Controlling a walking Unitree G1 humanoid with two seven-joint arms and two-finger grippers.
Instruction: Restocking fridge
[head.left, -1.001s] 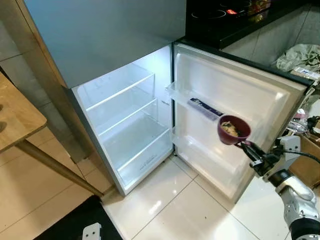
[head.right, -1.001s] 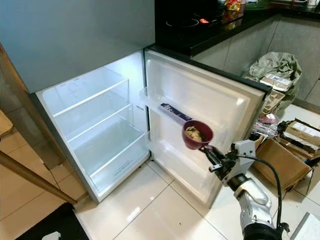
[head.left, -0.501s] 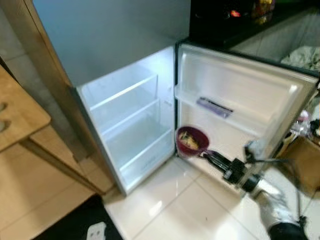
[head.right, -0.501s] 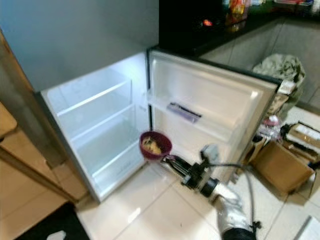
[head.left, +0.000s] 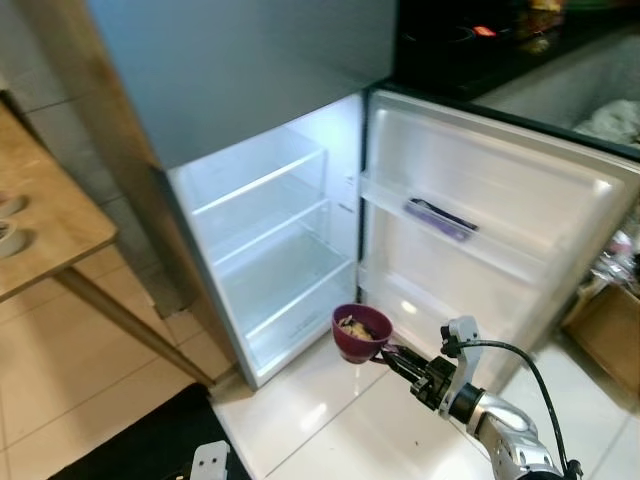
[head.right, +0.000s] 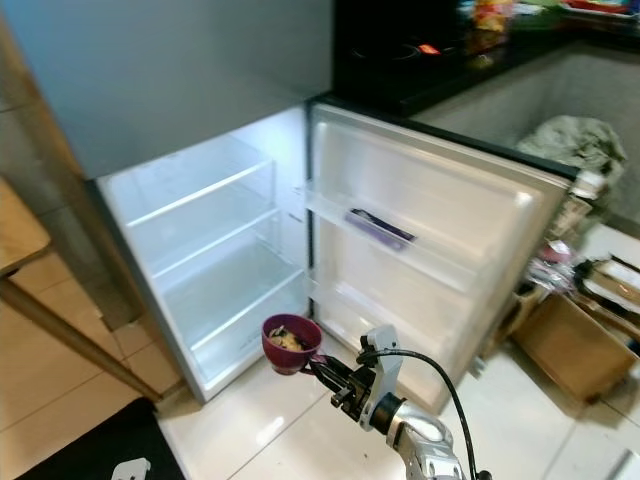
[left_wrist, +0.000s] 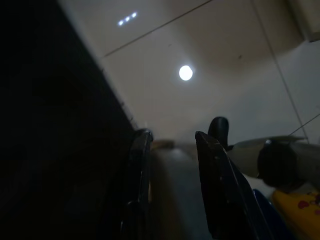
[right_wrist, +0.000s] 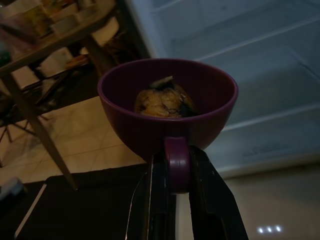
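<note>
The fridge stands open, its lit white shelves bare. A dark flat packet lies in the upper shelf of the open door. My right gripper is shut on the handle of a purple cup with food in it, held upright low over the floor just in front of the fridge's bottom edge. In the right wrist view the cup sits above the gripper, facing the lower shelves. The left gripper hangs over the tiled floor, fingers apart with nothing between them.
A wooden table with a slanted leg stands at the left. A black mat lies on the pale tiles in front of it. A cardboard box and clutter sit right of the door. A dark stove counter runs behind.
The right arm has swung the cup down and to the left, from in front of the door shelves to the fridge's bottom front edge. The head view has shifted as well.
</note>
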